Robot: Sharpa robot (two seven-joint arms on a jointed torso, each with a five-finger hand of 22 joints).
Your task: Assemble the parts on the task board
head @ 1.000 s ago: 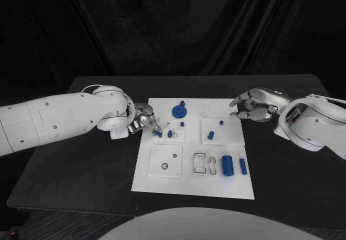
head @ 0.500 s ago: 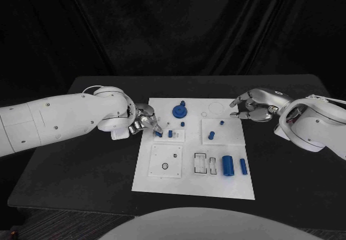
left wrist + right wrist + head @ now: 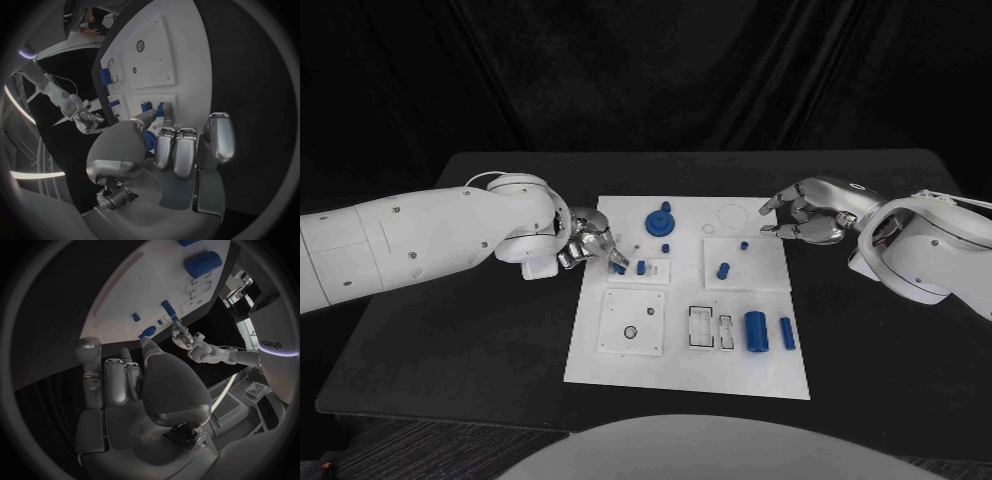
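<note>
**Left hand pinching a small blue peg at the board's left edge**

Head view: we see the white task board lying mid-counter. Our left hand sits at the board's upper left edge, fingers drawn together around a small blue peg, just beside a second upright peg on a raised narrow oblong plate. Further parts lie on the board: a blue gear-like knob, a short slanted pin, and two blue cylinders near the lower right. Our right hand hovers at the board's upper right edge, fingers curled in, holding nothing we can make out.

Left wrist view: the left hand's fingertips close on the blue peg, tips above the board surface.

Right wrist view: the right hand shows fingers folded, with no part between them; the board stretches beyond.

We judge the pegs light, rigid and smooth, so they may slip or tilt; a pinch across the upper shaft, keeping it upright, suits insertion. The cylinders look bulkier and apt to roll.
</note>
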